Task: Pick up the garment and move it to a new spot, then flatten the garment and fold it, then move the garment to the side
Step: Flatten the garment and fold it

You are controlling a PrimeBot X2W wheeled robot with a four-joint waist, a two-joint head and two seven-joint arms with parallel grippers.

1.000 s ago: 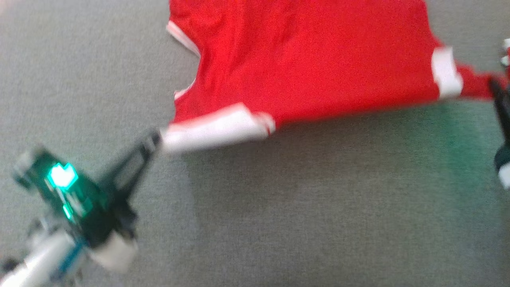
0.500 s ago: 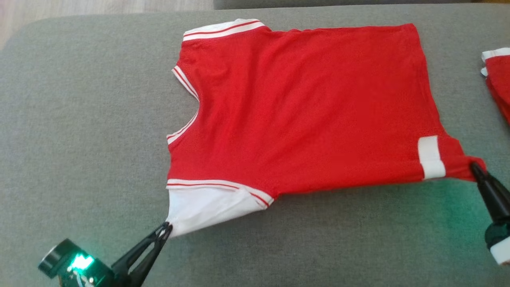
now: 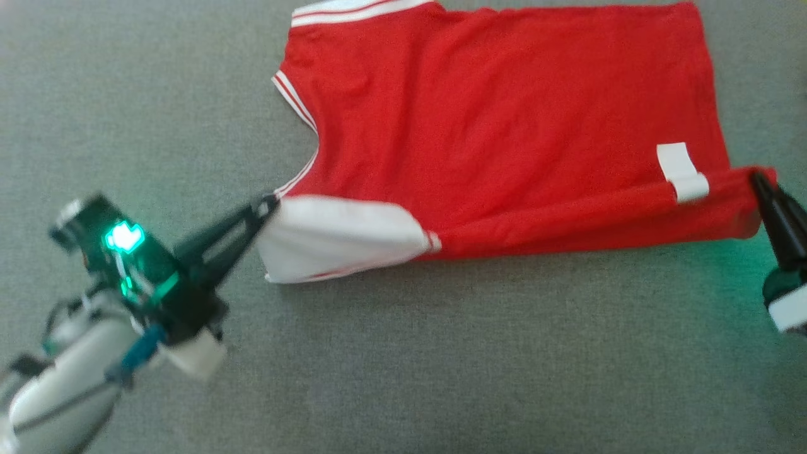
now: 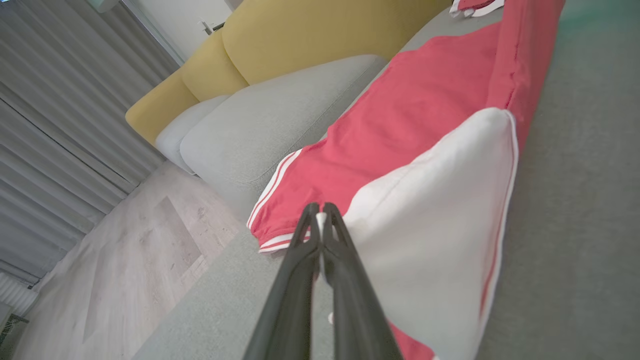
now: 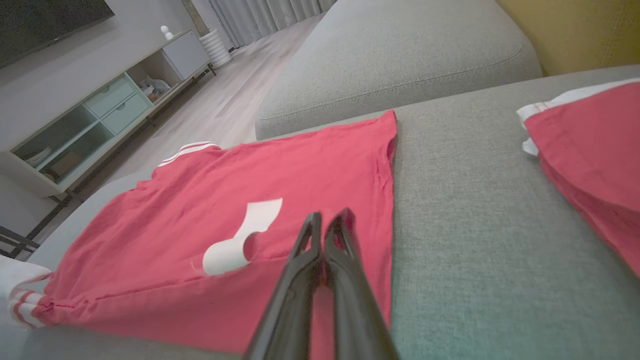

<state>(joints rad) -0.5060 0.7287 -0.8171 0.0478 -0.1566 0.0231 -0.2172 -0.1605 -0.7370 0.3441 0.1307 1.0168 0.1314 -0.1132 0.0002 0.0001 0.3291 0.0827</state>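
Note:
The garment (image 3: 492,120) is a red jersey with white sleeves and striped trim, spread on a grey cushion (image 3: 441,353). Its near edge is lifted and rolled back over the body. My left gripper (image 3: 270,203) is shut on the tip of the white sleeve (image 4: 430,220), seen pinched between the fingers (image 4: 320,220) in the left wrist view. My right gripper (image 3: 755,178) is shut on the red hem corner (image 5: 320,300) at the right, beside a curled white label (image 5: 245,235).
A second red and white garment (image 5: 595,155) lies on the cushion to the right. Another grey cushion (image 5: 400,60) and a yellow sofa back (image 4: 310,35) stand behind. Wooden floor (image 4: 125,260) drops off beyond the cushion's left edge.
Both grippers have carried the near edge of the garment away from me, folding it over the body. The head camera has also shifted.

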